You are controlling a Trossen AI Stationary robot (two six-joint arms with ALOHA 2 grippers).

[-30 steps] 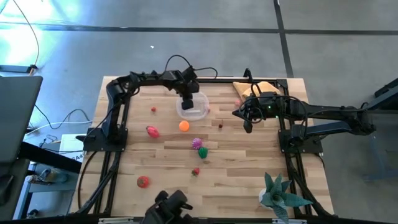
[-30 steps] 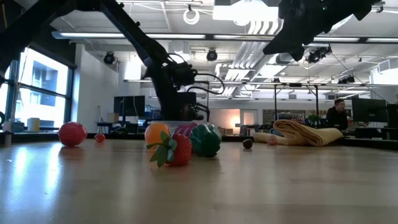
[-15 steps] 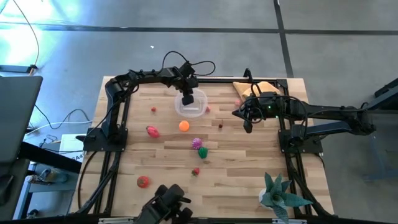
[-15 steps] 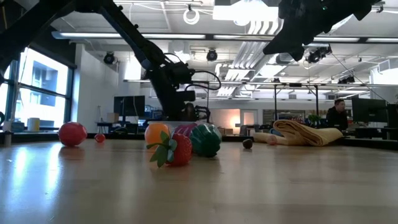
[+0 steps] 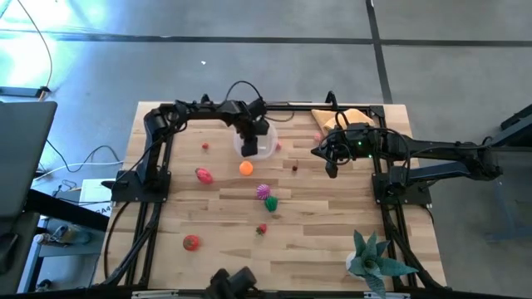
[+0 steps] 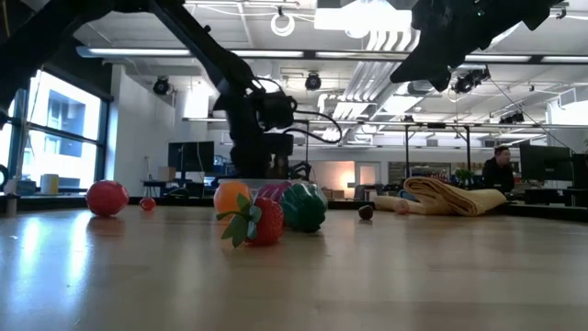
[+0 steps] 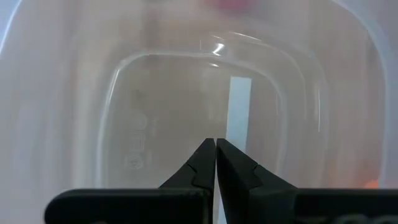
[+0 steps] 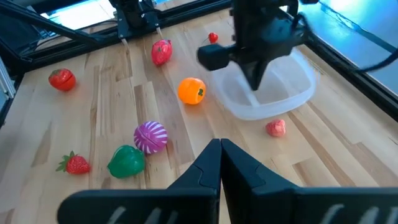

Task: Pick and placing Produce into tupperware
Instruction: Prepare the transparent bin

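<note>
The tupperware (image 5: 264, 149), clear and rounded-square, stands on the table's far middle and fills the left wrist view (image 7: 155, 93). My left gripper (image 5: 251, 139) is shut and points straight down into it (image 8: 255, 86). My right gripper (image 5: 331, 169), also shut (image 8: 219, 147), hangs above the table to the container's right. Toy produce lies loose on the wood: an orange (image 5: 246, 168), a pink-red piece (image 5: 203, 175), a magenta one (image 5: 263, 192), a green one (image 5: 271, 204), a strawberry (image 5: 262, 228), a tomato (image 5: 191, 242) and a small pink piece (image 8: 276, 128) beside the container. My left gripper's shut fingertips (image 7: 208, 155) point down from above at the tupperware's floor (image 7: 186, 106). I cannot tell whether they touch it.
A tan cloth (image 5: 345, 118) lies at the far right corner and a teal spiky plant (image 5: 374, 259) at the near right corner. Two small red pieces (image 5: 205, 146) (image 5: 294, 167) lie near the container. Black frame rails run along both table sides.
My left arm has turned about its wrist above the tupperware, drawing a little toward the far edge and coming back over it; its fingers stay shut. The right arm and the produce have kept still.
</note>
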